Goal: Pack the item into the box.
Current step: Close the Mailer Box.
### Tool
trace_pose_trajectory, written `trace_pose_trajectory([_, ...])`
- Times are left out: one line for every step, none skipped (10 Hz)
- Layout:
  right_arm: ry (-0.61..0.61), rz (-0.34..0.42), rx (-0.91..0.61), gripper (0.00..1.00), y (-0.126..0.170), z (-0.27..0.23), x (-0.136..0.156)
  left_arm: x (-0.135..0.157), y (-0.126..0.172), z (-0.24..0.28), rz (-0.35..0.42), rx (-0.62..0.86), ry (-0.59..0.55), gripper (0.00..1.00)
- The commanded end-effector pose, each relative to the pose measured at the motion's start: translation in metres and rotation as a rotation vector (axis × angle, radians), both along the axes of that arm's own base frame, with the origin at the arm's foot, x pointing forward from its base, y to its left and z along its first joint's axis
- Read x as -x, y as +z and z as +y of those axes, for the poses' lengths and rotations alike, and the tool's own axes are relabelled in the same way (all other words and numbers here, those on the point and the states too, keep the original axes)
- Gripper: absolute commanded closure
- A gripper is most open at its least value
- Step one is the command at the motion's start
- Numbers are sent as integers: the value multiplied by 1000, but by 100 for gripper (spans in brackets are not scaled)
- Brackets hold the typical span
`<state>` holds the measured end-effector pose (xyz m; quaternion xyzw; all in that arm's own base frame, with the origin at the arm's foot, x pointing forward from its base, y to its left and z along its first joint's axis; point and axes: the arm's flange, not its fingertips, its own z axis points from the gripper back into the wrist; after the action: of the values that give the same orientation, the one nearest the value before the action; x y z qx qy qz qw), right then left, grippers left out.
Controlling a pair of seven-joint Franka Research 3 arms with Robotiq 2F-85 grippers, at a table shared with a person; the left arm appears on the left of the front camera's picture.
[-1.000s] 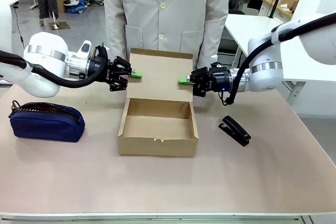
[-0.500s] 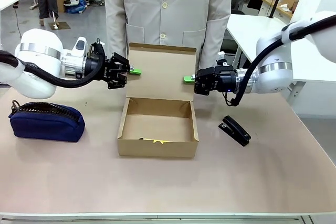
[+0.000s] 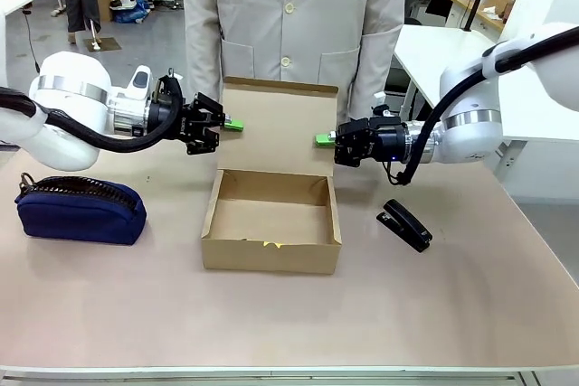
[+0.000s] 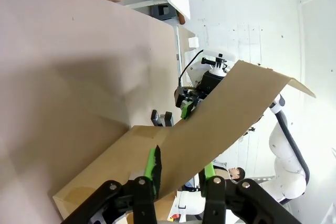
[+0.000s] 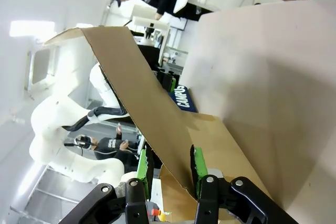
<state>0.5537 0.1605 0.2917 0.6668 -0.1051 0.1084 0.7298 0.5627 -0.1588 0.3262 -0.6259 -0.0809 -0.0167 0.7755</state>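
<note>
Mid-worktop [image 3: 289, 323], a yellow stick [image 3: 271, 244] just turned up inside the box [image 3: 271, 258] at its near wall, so it's basically packed; left claw [image 3: 232, 125] and right claw [image 3: 320, 139] sit part open around the lid's sides.

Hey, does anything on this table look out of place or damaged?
Nothing stands out. The box sits open and looks intact, its lid upright between the left fingers and right fingers; the item lies inside by the near wall.

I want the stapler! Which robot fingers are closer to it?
Right. The right fingers sit part open around the box lid's edge nearest the stapler; the left fingers sit part open around the opposite edge, across the box.
</note>
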Motion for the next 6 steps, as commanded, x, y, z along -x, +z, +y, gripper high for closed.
trace_pose_trajectory([45,-125,9,59,7,4,5,8,5,-1,-137,-23,-4,60])
trace_pose_trajectory([71,-272,6,59,14,6,8,11,8,0,-253,2,1,60])
trace_pose_trajectory([75,-404,15,59,19,9,12,16,11,2,-364,38,-14,60])
trace_pose_trajectory([76,-504,16,59,23,10,16,19,14,5,-455,30,20,60])
trace_pose_trajectory([59,-609,15,59,27,11,21,22,16,7,-533,10,42,60])
trace_pose_trajectory([41,-709,3,59,31,12,25,26,18,8,-588,9,40,60])
